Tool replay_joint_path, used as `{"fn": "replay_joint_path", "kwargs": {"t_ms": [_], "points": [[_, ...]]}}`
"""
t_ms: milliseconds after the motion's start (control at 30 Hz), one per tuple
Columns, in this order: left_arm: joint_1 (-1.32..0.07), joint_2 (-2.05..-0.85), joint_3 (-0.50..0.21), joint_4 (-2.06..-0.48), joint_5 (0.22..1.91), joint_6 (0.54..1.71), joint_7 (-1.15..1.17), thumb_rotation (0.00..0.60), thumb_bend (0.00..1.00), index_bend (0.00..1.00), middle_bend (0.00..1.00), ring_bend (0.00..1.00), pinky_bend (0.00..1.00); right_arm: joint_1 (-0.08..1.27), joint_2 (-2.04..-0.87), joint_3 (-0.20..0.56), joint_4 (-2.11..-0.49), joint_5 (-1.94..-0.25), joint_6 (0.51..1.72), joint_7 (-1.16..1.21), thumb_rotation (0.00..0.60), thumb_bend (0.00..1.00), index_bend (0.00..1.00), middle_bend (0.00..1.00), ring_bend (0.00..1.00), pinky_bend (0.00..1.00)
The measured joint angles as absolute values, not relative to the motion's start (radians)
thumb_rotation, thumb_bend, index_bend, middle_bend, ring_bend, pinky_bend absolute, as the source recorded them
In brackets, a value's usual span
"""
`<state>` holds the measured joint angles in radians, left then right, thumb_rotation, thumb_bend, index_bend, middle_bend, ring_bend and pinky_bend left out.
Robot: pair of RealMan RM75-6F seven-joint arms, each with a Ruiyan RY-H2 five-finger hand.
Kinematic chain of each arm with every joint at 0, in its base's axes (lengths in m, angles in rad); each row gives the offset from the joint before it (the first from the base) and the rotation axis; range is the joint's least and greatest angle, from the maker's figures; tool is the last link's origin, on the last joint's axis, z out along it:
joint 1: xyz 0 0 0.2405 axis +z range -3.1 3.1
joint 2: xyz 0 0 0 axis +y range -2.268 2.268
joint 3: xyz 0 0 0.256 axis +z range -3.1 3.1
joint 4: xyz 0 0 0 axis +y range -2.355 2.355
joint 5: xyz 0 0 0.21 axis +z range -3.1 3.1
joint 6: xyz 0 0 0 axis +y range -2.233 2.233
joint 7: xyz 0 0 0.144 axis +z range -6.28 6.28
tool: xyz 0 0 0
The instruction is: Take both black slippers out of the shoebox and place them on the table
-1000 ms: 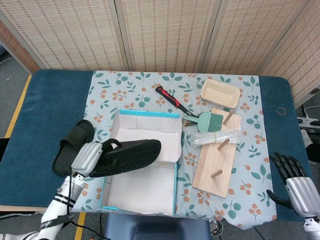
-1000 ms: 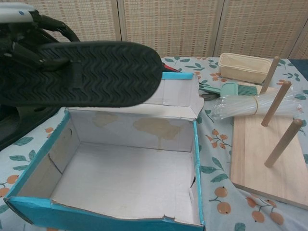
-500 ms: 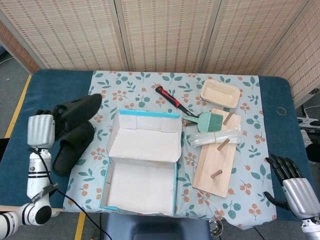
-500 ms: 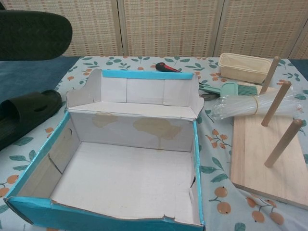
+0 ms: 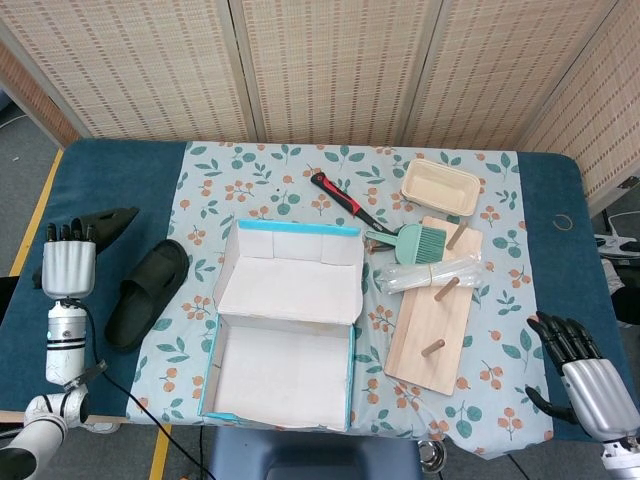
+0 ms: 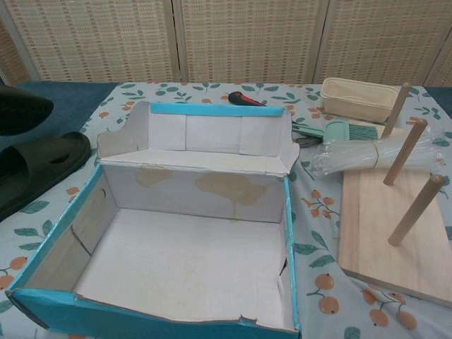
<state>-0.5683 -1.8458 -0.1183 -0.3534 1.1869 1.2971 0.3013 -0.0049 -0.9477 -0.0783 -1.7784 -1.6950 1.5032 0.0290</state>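
The shoebox [image 5: 297, 229] stands open on the flowered cloth, and the chest view shows its inside [image 6: 183, 265] empty. One black slipper [image 5: 148, 293] lies on the table left of the box, also seen in the chest view [image 6: 39, 164]. My left hand [image 5: 68, 265] is at the table's left edge, back toward the camera, holding the second black slipper [image 5: 112, 220]. That slipper's tip pokes in above the lying one [image 6: 20, 109]. My right hand [image 5: 588, 370] hovers open at the front right corner, holding nothing.
Right of the box lie a red-handled tool [image 5: 335, 192], a cream tray [image 5: 440, 187], a green brush [image 5: 412, 243], a bundle of clear sticks [image 5: 432, 272] and a wooden peg board [image 5: 432, 325]. Bare blue table [image 5: 120, 170] shows at the far left.
My left hand has carried the second slipper from above the box out to the far left, past the slipper lying on the table. The right hand has barely moved.
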Motion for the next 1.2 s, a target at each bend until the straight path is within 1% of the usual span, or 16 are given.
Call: {"fn": "replay_joint_path", "kwargs": {"t_ms": [33, 67, 100, 133, 167, 200, 267, 367, 467, 633, 800, 1100, 1200], "points": [[-0.564, -1.867, -0.119, -0.331, 1.187, 1.265, 0.290, 0.600, 0.73, 0.43, 0.31, 0.16, 0.22, -0.004, -0.948, -0.078, -1.779, -1.694, 1.501, 0.028, 0.600, 0.15, 0.00, 0.00, 0.00, 0.00], [-0.559, -1.885, -0.121, -0.315, 1.187, 1.234, 0.278, 0.600, 0.72, 0.36, 0.23, 0.10, 0.20, -0.004, -0.948, -0.079, -1.779, -1.694, 1.500, 0.027, 0.600, 0.15, 0.00, 0.00, 0.00, 0.00], [-0.553, -1.902, -0.123, -0.304, 1.186, 1.193, 0.263, 0.600, 0.68, 0.25, 0.13, 0.05, 0.17, -0.004, -0.949, -0.079, -1.779, -1.696, 1.500, 0.027, 0.600, 0.15, 0.00, 0.00, 0.00, 0.00], [-0.549, -1.910, -0.125, -0.301, 1.185, 1.161, 0.254, 0.600, 0.65, 0.17, 0.07, 0.02, 0.14, -0.004, -0.949, -0.080, -1.780, -1.698, 1.500, 0.026, 0.600, 0.15, 0.00, 0.00, 0.00, 0.00], [-0.543, -1.916, -0.127, -0.302, 1.184, 1.131, 0.247, 0.600, 0.60, 0.06, 0.01, 0.00, 0.11, -0.004, -0.949, -0.081, -1.780, -1.700, 1.500, 0.025, 0.600, 0.15, 0.00, 0.00, 0.00, 0.00], [-0.534, -1.921, -0.131, -0.308, 1.183, 1.095, 0.239, 0.600, 0.54, 0.00, 0.00, 0.00, 0.10, -0.005, -0.949, -0.082, -1.781, -1.702, 1.501, 0.024, 0.600, 0.15, 0.00, 0.00, 0.00, 0.00], [-0.523, -1.922, -0.135, -0.329, 1.183, 1.062, 0.220, 0.600, 0.47, 0.00, 0.00, 0.00, 0.09, -0.007, -0.949, -0.083, -1.782, -1.705, 1.507, 0.024, 0.600, 0.15, 0.00, 0.00, 0.00, 0.00], [-0.506, -1.911, -0.142, -0.398, 1.189, 1.074, 0.168, 0.600, 0.42, 0.00, 0.00, 0.00, 0.08, -0.012, -0.947, -0.084, -1.785, -1.708, 1.516, 0.023, 0.600, 0.15, 0.00, 0.00, 0.00, 0.00], [-0.489, -1.883, -0.147, -0.504, 1.201, 1.112, 0.126, 0.600, 0.39, 0.00, 0.00, 0.00, 0.07, -0.013, -0.946, -0.087, -1.786, -1.712, 1.517, 0.023, 0.600, 0.15, 0.00, 0.00, 0.00, 0.00], [-0.459, -1.806, -0.159, -0.743, 1.214, 1.168, 0.101, 0.600, 0.33, 0.00, 0.00, 0.00, 0.05, -0.014, -0.943, -0.094, -1.788, -1.725, 1.516, 0.021, 0.600, 0.15, 0.00, 0.00, 0.00, 0.00], [-0.429, -1.706, -0.184, -0.983, 1.215, 1.217, 0.094, 0.600, 0.33, 0.00, 0.00, 0.00, 0.05, -0.019, -0.937, -0.094, -1.788, -1.728, 1.529, 0.031, 0.600, 0.15, 0.00, 0.00, 0.00, 0.00], [-0.378, -1.554, -0.205, -1.247, 1.201, 1.256, 0.112, 0.600, 0.32, 0.00, 0.00, 0.00, 0.05, -0.020, -0.937, -0.094, -1.786, -1.727, 1.530, 0.031, 0.600, 0.15, 0.00, 0.00, 0.00, 0.00], [-0.353, -1.502, -0.197, -1.335, 1.224, 1.296, 0.115, 0.600, 0.37, 0.00, 0.00, 0.00, 0.05, -0.021, -0.938, -0.094, -1.786, -1.729, 1.532, 0.028, 0.600, 0.15, 0.00, 0.00, 0.00, 0.00]]}}
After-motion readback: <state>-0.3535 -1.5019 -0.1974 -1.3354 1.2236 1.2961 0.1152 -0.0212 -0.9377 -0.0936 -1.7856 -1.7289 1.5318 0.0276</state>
